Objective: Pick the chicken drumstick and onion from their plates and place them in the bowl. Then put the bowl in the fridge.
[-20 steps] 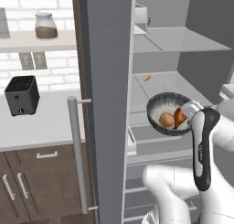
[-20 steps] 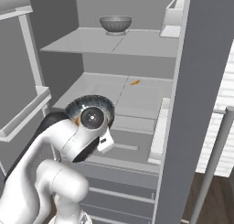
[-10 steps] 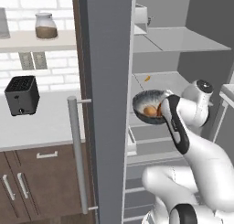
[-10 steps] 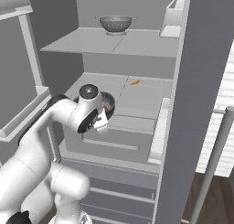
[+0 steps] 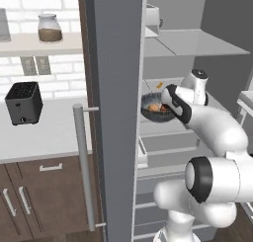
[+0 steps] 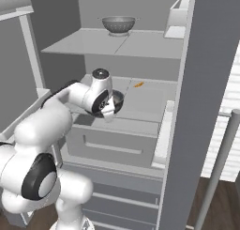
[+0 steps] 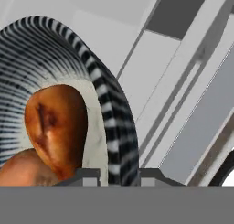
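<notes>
Hidden or unclear: the gripper (image 7: 119, 175) shows as two dark finger tips at the bottom of the hand view, one on each side of the bowl's rim; in the base views it shows at the bowl's rim. From the right base view the arm's wrist hides most of the bowl (image 6: 117, 100). The fridge (image 5: 116, 112) door is cut off at the top and bottom of the left base view, and its edge blocks the left part of the shelves.
Gripper state: closed tight on the rim of the bowl (image 7: 112, 127), with the rim pinched between the two tips.
Bowl: dark, striped outside, pale inside; held inside the open fridge, just above the middle shelf (image 5: 168, 130). Whether its base touches the shelf cannot be told.
Bowl contents: the chicken drumstick (image 7: 57, 127), glossy orange-brown, lies against the inner wall; the onion (image 7: 23, 170), tan-brown, sits beside it, cut off by the lower edge of the hand view. In the left base view they read as two small orange patches in the bowl (image 5: 155, 107).
Bowl relative to gripper: the rim is directly between the finger tips, and the food lies to one side of them, inside the bowl.
Other containers: a metal colander (image 6: 118, 24) stands on the upper shelf.
Fridge shelf: a small orange scrap (image 6: 138, 84) lies behind the bowl, apart from it.
Outside the fridge: a black toaster (image 5: 23, 102) on the counter and a jar (image 5: 49, 28) on the wall shelf.
</notes>
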Motion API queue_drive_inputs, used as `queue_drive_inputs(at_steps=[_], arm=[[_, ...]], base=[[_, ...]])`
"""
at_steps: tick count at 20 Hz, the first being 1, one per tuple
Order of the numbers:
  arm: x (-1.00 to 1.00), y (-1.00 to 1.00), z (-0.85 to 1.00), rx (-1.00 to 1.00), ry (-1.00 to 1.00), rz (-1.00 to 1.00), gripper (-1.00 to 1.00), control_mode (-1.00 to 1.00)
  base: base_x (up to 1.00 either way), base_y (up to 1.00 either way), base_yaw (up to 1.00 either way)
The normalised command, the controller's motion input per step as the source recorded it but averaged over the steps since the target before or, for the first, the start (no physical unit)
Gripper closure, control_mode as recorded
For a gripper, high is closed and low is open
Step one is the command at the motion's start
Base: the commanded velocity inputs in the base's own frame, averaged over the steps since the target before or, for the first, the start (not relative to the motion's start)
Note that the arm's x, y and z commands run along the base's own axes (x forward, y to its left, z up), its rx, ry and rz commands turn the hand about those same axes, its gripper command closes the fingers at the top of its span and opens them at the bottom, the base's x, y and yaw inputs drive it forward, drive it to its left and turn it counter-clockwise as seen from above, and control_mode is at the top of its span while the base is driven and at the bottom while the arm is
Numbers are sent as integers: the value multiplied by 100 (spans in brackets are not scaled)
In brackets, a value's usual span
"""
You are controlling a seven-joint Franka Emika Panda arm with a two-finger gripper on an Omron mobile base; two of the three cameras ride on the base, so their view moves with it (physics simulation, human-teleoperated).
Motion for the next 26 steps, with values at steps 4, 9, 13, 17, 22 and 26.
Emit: queue_drive_inputs(at_steps=[4,9,13,17,22,26], arm=[[68,0,-3,2,-1,-9,100,-100],[58,0,-62,11,-7,-11,100,-100],[59,0,-55,12,-15,-10,100,-100],[94,16,-11,0,-7,-12,100,-100],[19,2,0,0,0,-2,-100,-100],[-46,-10,33,2,-9,-2,-100,-100]], base=[[0,0,0],[0,0,0],[0,0,0],[0,0,0],[0,0,0],[0,0,0]])
